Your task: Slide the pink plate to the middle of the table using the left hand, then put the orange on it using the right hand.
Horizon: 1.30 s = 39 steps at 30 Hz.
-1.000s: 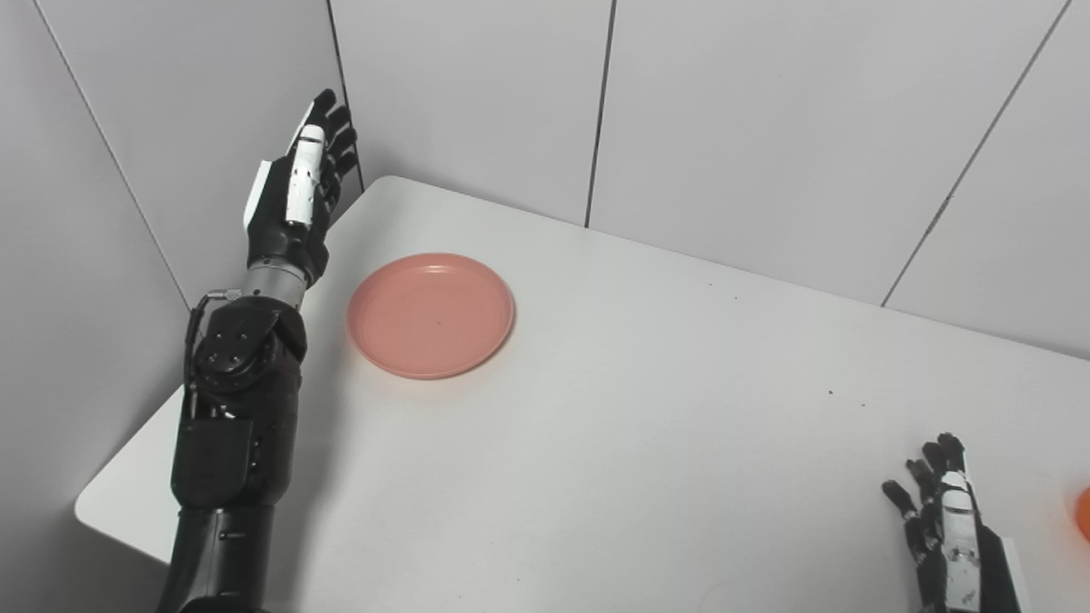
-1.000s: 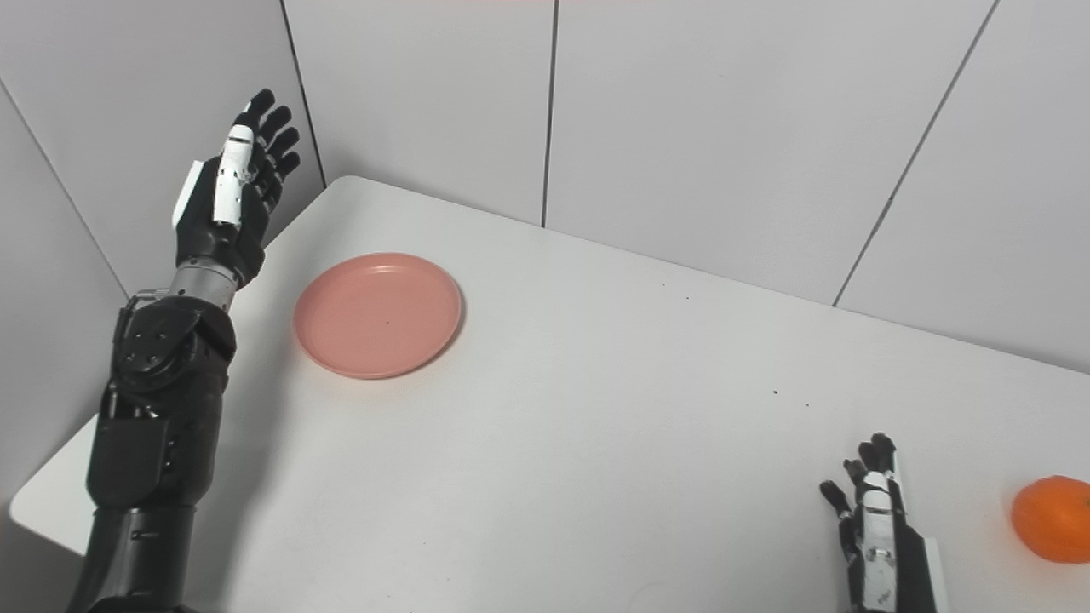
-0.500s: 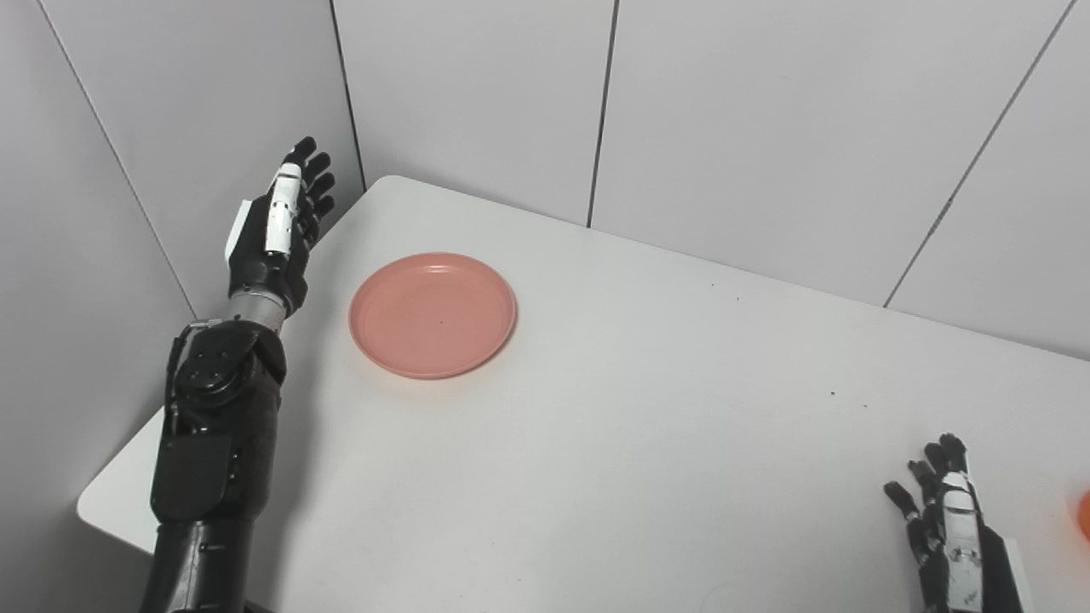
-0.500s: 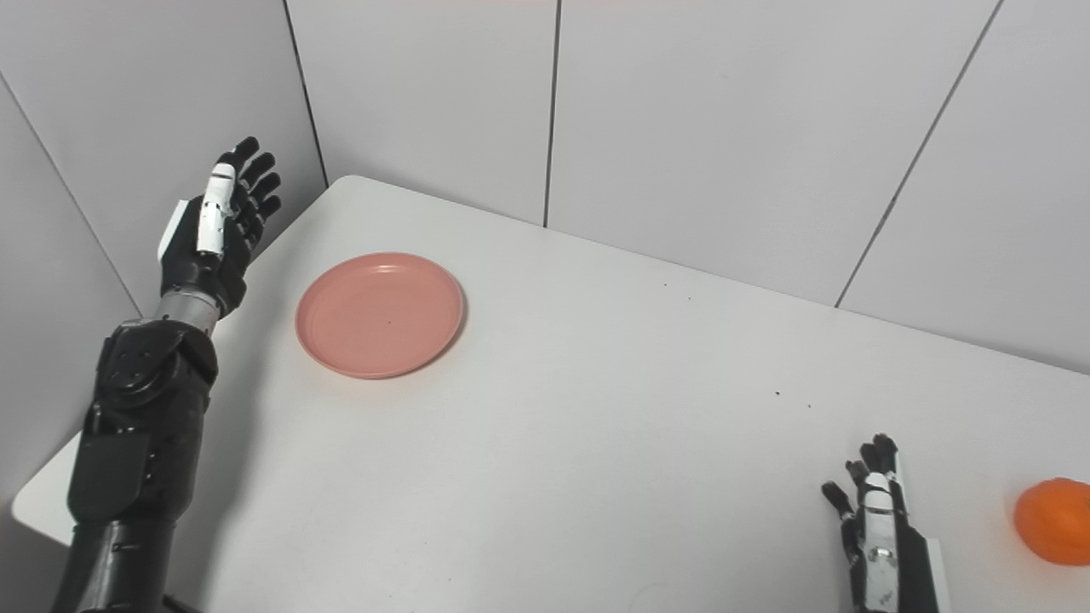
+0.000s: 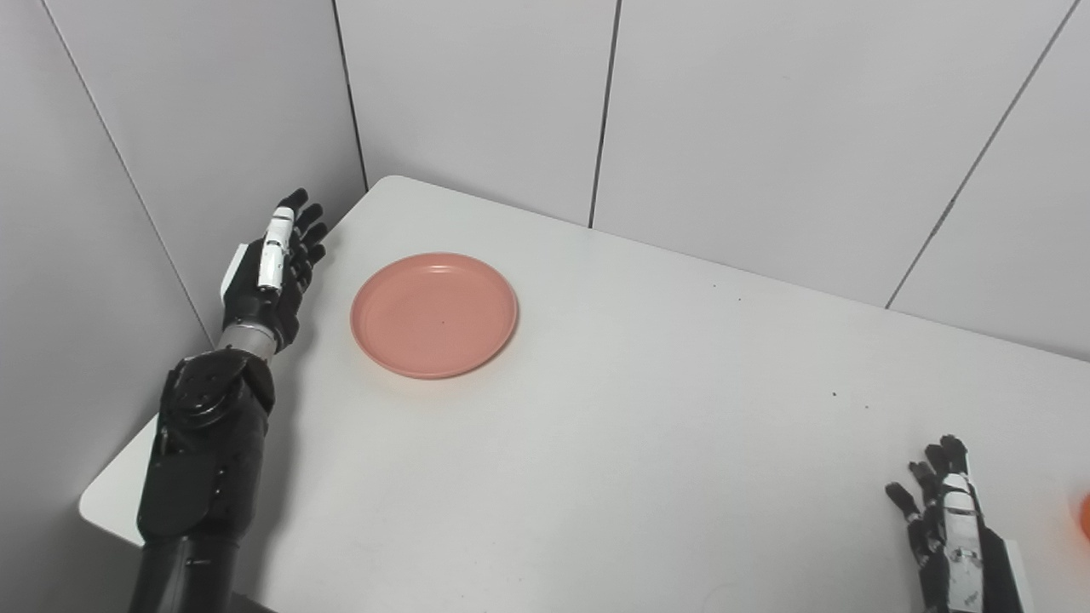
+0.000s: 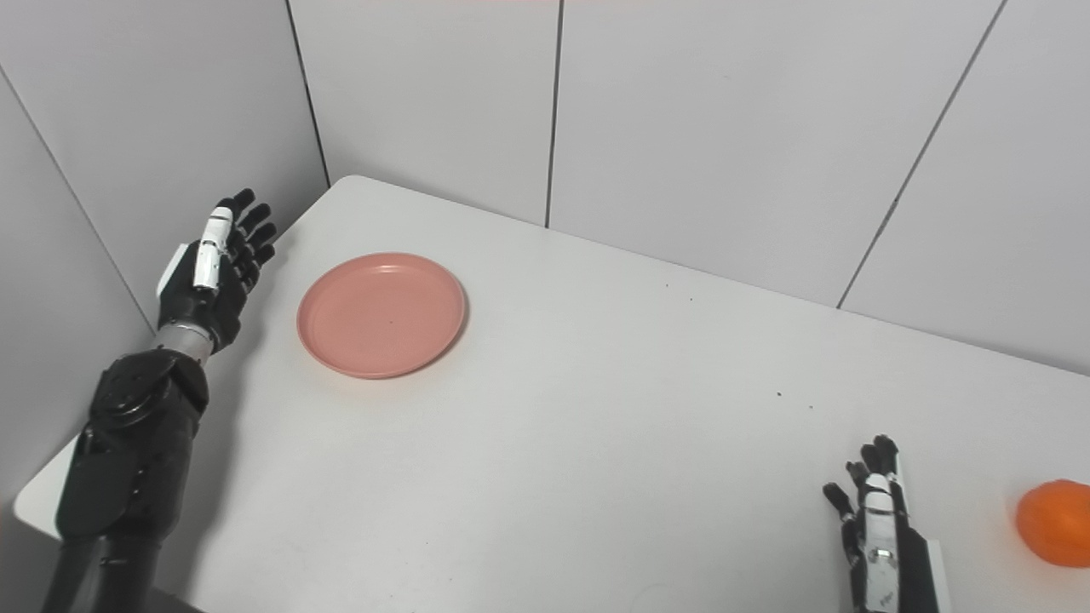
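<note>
At upper left of frame: pink plate (image 5: 433, 313) flat on white table (image 5: 647, 443), untouched. Immediately left of it, left hand (image 5: 271, 271), fingers spread, empty, nearer. Lower right: right hand (image 6: 877, 536) spread, empty; orange (image 6: 1052, 522) beside.

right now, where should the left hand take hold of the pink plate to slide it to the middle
Probably the near-left rim of the pink plate, coming from the left hand side. The plate lies flat and shallow with a low raised lip, so fingers set on or just inside that lip can push it rightward across the table. The hand is open, beside the plate and not touching it.
</note>
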Tool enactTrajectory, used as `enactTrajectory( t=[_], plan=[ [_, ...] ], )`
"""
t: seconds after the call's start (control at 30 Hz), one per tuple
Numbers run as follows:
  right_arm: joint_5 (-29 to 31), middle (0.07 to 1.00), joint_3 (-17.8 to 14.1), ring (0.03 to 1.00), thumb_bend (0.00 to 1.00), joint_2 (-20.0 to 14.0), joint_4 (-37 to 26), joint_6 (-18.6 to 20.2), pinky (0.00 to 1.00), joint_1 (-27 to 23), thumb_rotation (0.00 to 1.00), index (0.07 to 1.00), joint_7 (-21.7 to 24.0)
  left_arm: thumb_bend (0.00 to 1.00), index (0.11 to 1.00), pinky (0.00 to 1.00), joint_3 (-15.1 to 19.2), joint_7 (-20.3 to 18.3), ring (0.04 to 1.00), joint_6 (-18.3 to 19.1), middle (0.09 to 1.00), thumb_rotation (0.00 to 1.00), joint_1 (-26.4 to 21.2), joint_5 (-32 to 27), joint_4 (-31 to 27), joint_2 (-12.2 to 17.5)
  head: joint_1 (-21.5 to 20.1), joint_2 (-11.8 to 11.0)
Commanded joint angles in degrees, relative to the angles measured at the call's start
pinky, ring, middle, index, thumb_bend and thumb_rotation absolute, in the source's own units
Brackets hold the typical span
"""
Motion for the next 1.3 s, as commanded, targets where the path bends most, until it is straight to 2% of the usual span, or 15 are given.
enactTrajectory(
  t=[0.0, 0.1, 0.5, 0.73, 0.9, 1.1, 1.27],
  plan=[
    [0.1, 1.000, -0.1, 1.000, 0.01, -0.3, -1.5, 0.7, 1.00, -0.1, 1.00, 1.000, 0.2, 0.29, 0.951, 0.98, 0.4, -0.6, 0.967, -2.3, 0.960, 1.00, -0.7, -0.3, -0.3, 1.1, 0.0, 0.1],
    [0.7, 1.000, -0.4, 1.000, 0.02, 0.2, -2.1, 1.9, 1.00, 0.0, 1.00, 1.000, -0.2, 0.29, 0.946, 0.98, 0.1, -0.9, 0.965, -2.6, 0.958, 1.00, -0.4, -0.3, 0.3, 1.3, -0.1, 0.1],
    [0.1, 1.000, 0.0, 1.000, 0.00, -0.2, -2.5, 1.6, 1.00, 0.0, 1.00, 1.000, 0.1, 0.28, 0.964, 1.00, -0.8, -3.5, 0.973, -3.5, 0.971, 1.00, -0.1, -0.8, 4.6, 1.7, 0.1, 0.4],
    [-0.2, 1.000, 0.0, 1.000, 0.00, -0.1, -3.2, 2.6, 1.00, 0.0, 1.00, 1.000, -0.2, 0.34, 0.947, 0.98, -1.3, -5.0, 0.963, -4.9, 0.961, 1.00, -0.7, -1.0, 8.2, 1.5, 0.1, 0.7],
    [0.1, 1.000, -0.2, 1.000, 0.00, 0.0, -3.5, 3.0, 1.00, 0.1, 1.00, 1.000, -0.1, 0.41, 0.947, 1.00, -2.2, -6.6, 0.969, -4.5, 0.966, 1.00, -1.6, -2.2, 10.7, 1.3, 0.0, 0.6],
    [0.2, 1.000, -0.3, 1.000, 0.00, -0.2, -3.4, 2.9, 1.00, 0.0, 1.00, 1.000, 0.0, 0.35, 0.933, 0.95, -3.0, -7.4, 0.943, -4.7, 0.943, 1.00, -2.6, -2.7, 12.6, 0.7, 0.0, 0.5],
    [0.3, 1.000, -0.3, 1.000, 0.00, -0.1, -3.5, 3.1, 1.00, -0.1, 1.00, 1.000, -0.1, 0.35, 0.934, 0.95, -3.7, -7.0, 0.937, -2.8, 0.940, 1.00, -3.4, -3.9, 11.9, -0.2, -0.2, 0.6]
  ],
)
